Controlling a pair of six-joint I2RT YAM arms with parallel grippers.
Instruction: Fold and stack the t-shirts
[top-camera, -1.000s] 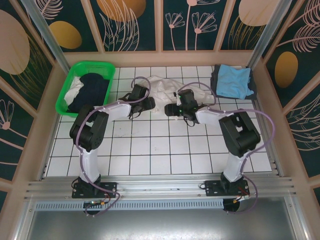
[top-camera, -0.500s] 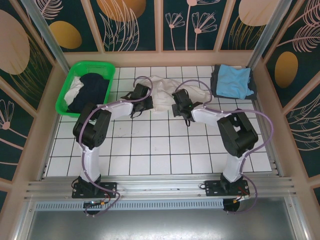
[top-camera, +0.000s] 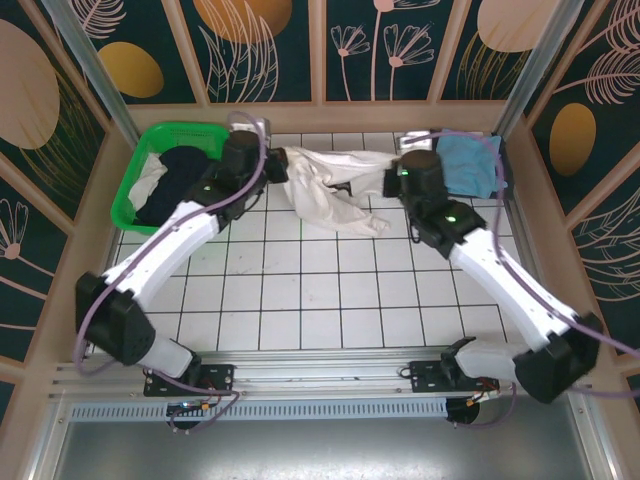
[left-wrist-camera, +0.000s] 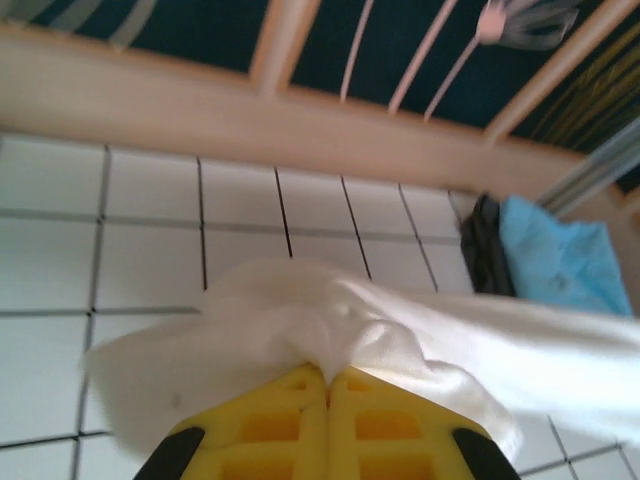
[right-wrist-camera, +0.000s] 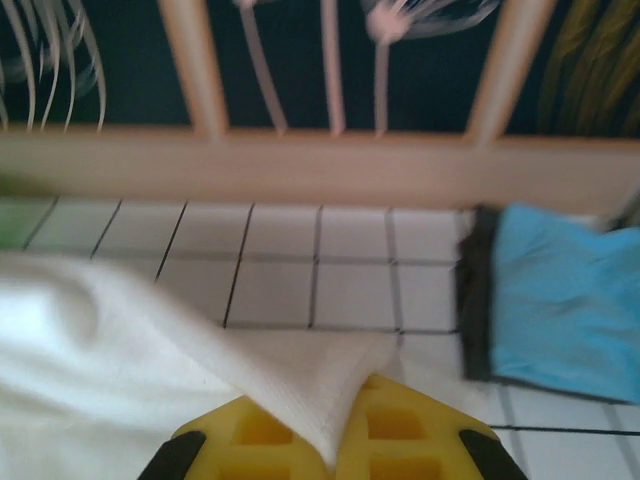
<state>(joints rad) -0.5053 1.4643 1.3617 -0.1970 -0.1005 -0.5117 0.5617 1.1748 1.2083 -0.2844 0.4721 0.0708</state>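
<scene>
The left gripper (left-wrist-camera: 328, 385) is pinching one edge of the white t-shirt (top-camera: 335, 190), its yellow fingers pressed together on the cloth. The right gripper (right-wrist-camera: 345, 415) is doing likewise, its jaws closed on a peak of the same fabric. In the overhead view both arms are reaching toward the far side of the tiled table (top-camera: 300, 300). The shirt is stretching between the two grippers near the back edge, its middle sagging and a bunched part trailing down onto the tiles toward the near side. At the far right corner the light blue t-shirt (top-camera: 468, 165) is lying on top of the dark grey t-shirt (right-wrist-camera: 475, 300), whose edge is peeking out on the left of that pile. At the far left the green basket (top-camera: 185, 130) is holding the dark navy t-shirt (top-camera: 182, 178), with a bit of white cloth (top-camera: 148, 182) showing beside it at the basket's left side.
</scene>
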